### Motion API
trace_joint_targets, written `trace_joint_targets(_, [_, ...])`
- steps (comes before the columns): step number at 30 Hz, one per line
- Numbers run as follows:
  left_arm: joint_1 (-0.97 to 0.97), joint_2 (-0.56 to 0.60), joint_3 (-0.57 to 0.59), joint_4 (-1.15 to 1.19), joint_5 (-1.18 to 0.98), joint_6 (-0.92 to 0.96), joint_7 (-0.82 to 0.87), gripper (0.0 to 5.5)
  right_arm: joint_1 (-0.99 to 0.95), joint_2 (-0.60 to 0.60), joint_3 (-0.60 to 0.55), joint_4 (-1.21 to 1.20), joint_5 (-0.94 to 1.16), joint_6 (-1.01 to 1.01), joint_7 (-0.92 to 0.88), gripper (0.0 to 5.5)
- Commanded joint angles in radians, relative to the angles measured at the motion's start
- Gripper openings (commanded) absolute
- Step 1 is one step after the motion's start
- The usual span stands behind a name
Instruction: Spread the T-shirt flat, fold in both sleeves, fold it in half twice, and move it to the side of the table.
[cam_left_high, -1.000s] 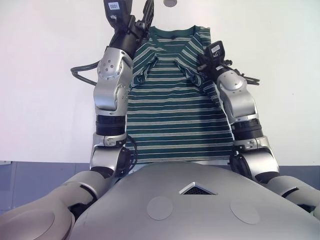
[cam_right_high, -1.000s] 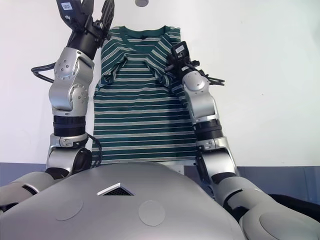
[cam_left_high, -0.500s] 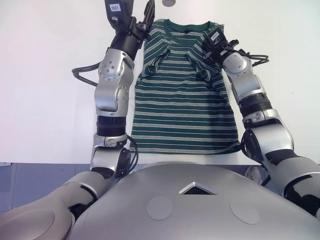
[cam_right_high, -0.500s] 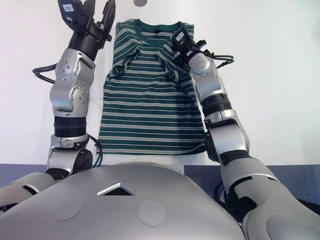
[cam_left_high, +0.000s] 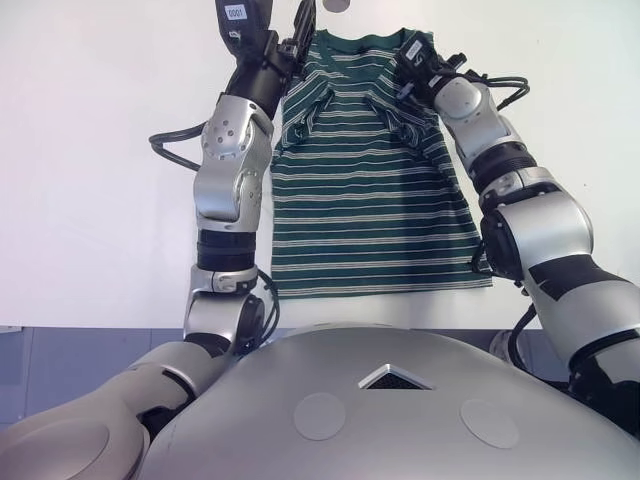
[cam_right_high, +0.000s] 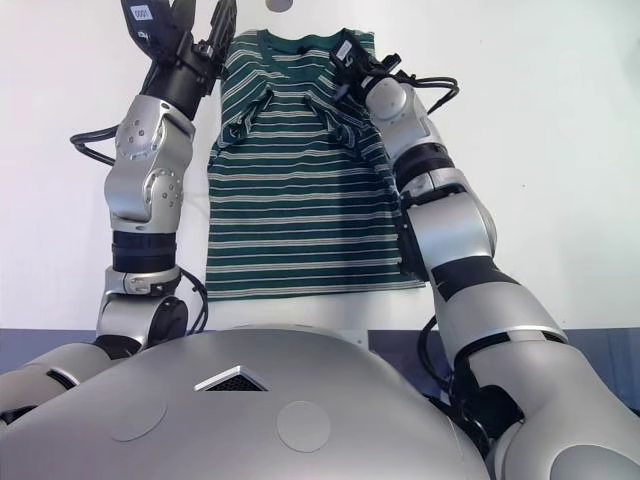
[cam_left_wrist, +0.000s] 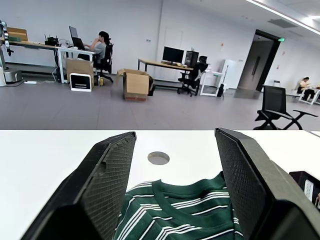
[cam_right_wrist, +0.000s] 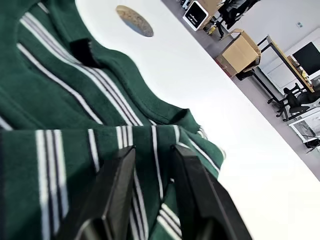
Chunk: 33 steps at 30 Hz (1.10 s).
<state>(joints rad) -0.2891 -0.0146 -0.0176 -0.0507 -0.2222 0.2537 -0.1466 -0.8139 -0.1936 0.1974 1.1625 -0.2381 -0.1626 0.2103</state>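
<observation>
**Fold stn: condition report**

Left tool (cam_left_wrist: 175, 134) raised, ribbed black pads spread wide, nothing held. Collar just beside it. Right tool (cam_right_wrist: 150, 150) pinched shut on T-shirt (cam_left_high: 370, 200) at shoulder, fabric bunched there. Shirt: green knit w/ thin white stripes, roughly rectangular, lying on smooth white surface (cam_left_high: 90, 150). Sleeve folds puckered.
</observation>
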Motion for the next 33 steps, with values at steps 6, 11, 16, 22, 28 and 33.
trace_joint_targets(6, [-0.042,0.123,-0.017,-0.16,0.016,-0.006,-0.104,2.91,0.215,-0.197,-0.16,-0.988,0.261,0.197,0.265,1.32])
trace_joint_targets(11, [0.089,0.614,-0.085,-0.176,0.118,-0.388,-0.656,2.91,0.767,-0.44,-0.177,-1.312,0.163,-0.117,0.409,1.32])
trace_joint_targets(16, [0.411,0.888,-0.035,0.093,0.204,-1.122,-0.807,3.82,1.305,-0.645,-0.395,-1.118,-0.04,-0.847,0.332,1.91])
trace_joint_targets(22, [0.626,0.938,-0.06,0.237,0.326,-1.505,-0.746,4.89,1.417,-0.712,-0.512,-0.847,-0.229,-1.249,0.252,2.86])
trace_joint_targets(28, [0.706,0.913,-0.08,0.274,0.5,-1.591,-0.667,5.06,1.381,-0.734,-0.571,-0.721,-0.347,-1.426,0.213,2.86])
trace_joint_targets(33, [0.726,0.831,-0.085,0.149,0.619,-1.534,-0.596,5.06,1.292,-0.716,-0.526,-0.732,-0.395,-1.408,0.193,2.86])
